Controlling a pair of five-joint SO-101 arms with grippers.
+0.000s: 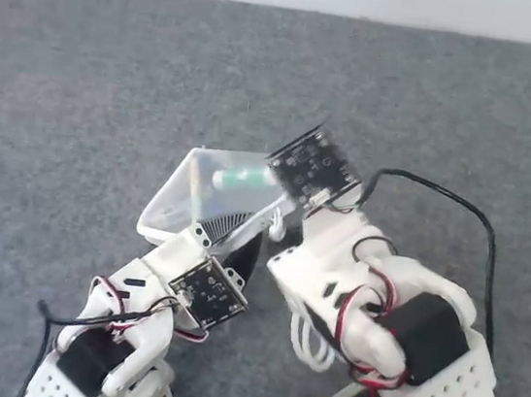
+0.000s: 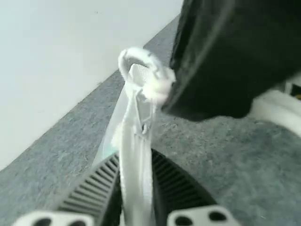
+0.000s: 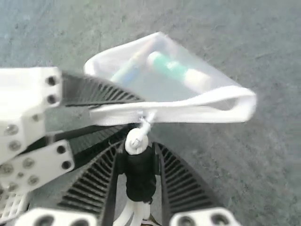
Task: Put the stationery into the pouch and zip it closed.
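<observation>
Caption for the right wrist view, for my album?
Right hand pinches the zipper pull of a clear pouch of stationery; left hand holds its edge.

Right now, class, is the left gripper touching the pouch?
Touching. The left wrist view shows the pouch's white zipper edge pinched between the left gripper's two ribbed fingers, with no gap.
</observation>
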